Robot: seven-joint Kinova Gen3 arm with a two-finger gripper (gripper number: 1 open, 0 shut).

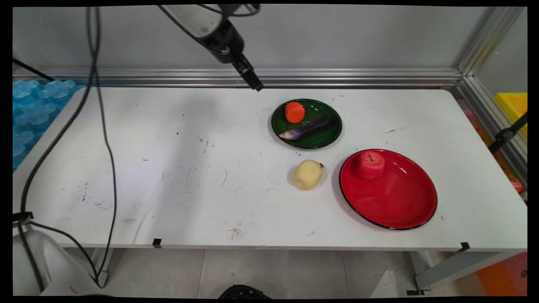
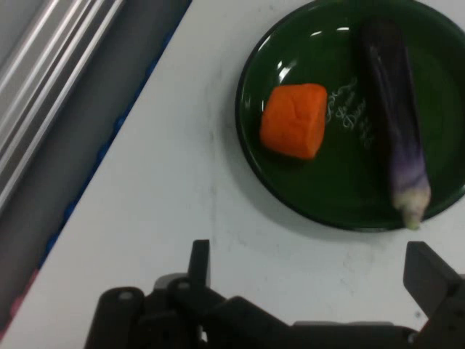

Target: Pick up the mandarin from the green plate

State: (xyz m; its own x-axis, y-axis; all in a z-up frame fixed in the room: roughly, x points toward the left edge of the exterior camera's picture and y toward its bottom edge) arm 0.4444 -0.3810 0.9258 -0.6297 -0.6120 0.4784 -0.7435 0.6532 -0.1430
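A scuffed white table [image 1: 168, 168] stands against a grey wall with an aluminium rail. The arm is cut off at the top edge; only its black claw [image 1: 254, 84] shows, raised above the table's far edge, fingers spread and holding nothing. Nearest it lies a glossy green plate [image 1: 326, 141] carrying a blocky orange piece [image 1: 294, 112] and a slim purple eggplant [image 1: 307, 128], partly cropped in the hand view. A pale lumpy potato [image 1: 308, 174] lies just beside a red plate [image 1: 396, 202] holding a red apple [image 1: 371, 164]. The table's left half is open.
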